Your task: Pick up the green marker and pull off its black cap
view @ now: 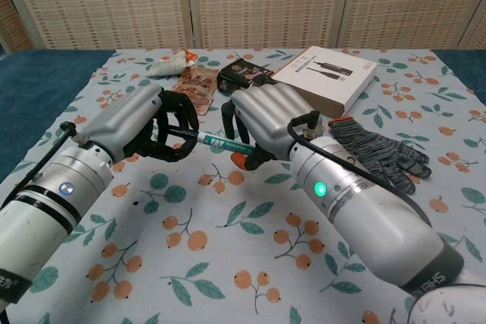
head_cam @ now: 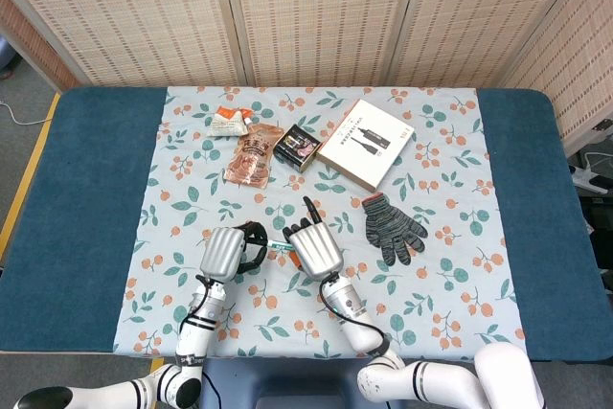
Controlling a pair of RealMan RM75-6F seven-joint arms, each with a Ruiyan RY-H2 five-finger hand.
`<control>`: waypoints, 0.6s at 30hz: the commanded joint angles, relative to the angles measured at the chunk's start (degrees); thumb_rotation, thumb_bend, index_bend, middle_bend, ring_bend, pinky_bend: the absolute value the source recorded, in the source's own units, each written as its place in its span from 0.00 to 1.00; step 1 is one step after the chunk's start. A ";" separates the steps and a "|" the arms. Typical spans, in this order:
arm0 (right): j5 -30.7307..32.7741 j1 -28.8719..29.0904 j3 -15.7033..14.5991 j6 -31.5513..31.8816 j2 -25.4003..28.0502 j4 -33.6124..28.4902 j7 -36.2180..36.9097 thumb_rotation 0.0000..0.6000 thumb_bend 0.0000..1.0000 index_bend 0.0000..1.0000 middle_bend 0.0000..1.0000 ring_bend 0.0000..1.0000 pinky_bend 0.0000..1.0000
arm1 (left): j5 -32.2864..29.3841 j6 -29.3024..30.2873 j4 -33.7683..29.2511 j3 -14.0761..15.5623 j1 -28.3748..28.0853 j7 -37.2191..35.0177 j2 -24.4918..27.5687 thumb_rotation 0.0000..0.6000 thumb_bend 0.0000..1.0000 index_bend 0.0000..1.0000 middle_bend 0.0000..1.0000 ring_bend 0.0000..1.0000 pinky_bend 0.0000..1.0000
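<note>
The green marker (view: 219, 143) hangs level above the cloth, stretched between my two hands. Its green-and-white barrel also shows in the head view as a short strip (head_cam: 279, 245). My right hand (view: 267, 122) grips the barrel's right part, fingers curled over it. My left hand (view: 144, 124) closes its dark fingers on the marker's left end, where the black cap (view: 184, 135) shows plainly between them. In the head view the left hand (head_cam: 226, 253) and right hand (head_cam: 315, 247) sit close together near the table's front.
Behind the hands lie a white box (head_cam: 364, 144), a small dark packet (head_cam: 297, 147), a brown pouch (head_cam: 252, 152) and an orange-white wrapper (head_cam: 229, 122). A grey knit glove (head_cam: 391, 225) lies right of the right hand. The floral cloth (head_cam: 450, 265) covers a blue table.
</note>
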 commanded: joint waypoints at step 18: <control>0.25 -0.44 -0.06 0.27 1.52 -0.74 0.29 1.00 0.32 0.98 0.81 0.44 0.02 | 0.47 0.95 1.35 -0.45 -0.15 -1.94 0.05 1.00 0.76 0.83 0.92 0.73 0.86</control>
